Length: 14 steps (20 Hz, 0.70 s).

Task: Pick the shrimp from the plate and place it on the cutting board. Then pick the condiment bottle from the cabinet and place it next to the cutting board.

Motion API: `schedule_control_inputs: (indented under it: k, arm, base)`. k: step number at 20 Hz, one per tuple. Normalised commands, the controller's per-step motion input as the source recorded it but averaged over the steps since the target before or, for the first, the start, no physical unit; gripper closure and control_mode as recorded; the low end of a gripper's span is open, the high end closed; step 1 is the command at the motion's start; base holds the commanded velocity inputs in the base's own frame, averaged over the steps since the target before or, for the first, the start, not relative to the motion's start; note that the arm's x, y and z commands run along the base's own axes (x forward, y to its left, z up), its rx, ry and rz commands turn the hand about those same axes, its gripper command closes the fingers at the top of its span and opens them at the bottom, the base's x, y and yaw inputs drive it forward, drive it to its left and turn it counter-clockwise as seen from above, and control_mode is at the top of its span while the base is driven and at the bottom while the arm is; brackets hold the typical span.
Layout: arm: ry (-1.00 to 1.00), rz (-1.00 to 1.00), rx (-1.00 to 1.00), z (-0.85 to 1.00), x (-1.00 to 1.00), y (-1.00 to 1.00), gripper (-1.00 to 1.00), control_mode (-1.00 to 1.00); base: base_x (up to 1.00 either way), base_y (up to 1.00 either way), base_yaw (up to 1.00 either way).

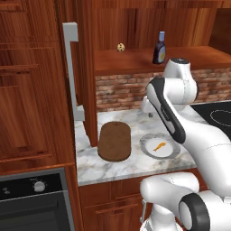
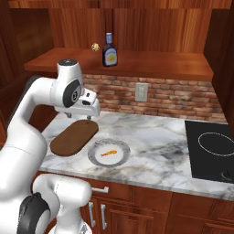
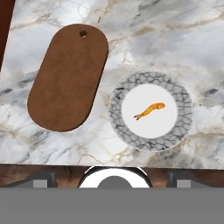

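A: Any read on the tiny curved orange shrimp (image 3: 149, 110) versus the two-finger tool (image 2: 90, 111)?

B: Well below the tool, lying flat in the white centre of the round grey-patterned plate (image 3: 115, 114). Tool hanging high over the white-and-grey marble surface (image 3: 183, 39), roughly above the gap between the plate and the dark brown oval-cornered wooden cutting board (image 3: 68, 78). Can't tell how wide the tool stands, tips barely poking up at the bottom of the hand view.

A: Look of the shrimp?

B: Thin, bent, bright orange, way smaller than the plate. Not touching the rim anywhere.

A: Room around it?

B: Plate just beside the board, apart by a narrow strip of marble, both near the front edge of the surface. Open marble off to the right up to the black cooktop (image 2: 212, 151). Brick backsplash (image 2: 173, 98) behind. Up on the reddish-brown wooden cabinet (image 2: 151, 61) shelf: small dark condiment bottle with a pale cap (image 2: 109, 50), upright, with a little beige speckled ball (image 2: 95, 46) just beside it.
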Motion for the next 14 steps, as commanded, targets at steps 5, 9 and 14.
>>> schedule_control_inputs:
  k: [5,9,14]
  arm:
    - [0.0,-0.03,0.0,-0.14,-0.14,-0.04,-1.0,-1.0]
    - [0.0,-0.05,0.0,-0.17,-0.14,-0.08,-1.0,-1.0]
    - [0.0,-0.07,0.0,-0.17,-0.07,-0.1,-1.0,-1.0]
  base:
    - [0.0,0.0,0.0]
    - [0.0,0.0,0.0]
    - [0.0,0.0,0.0]
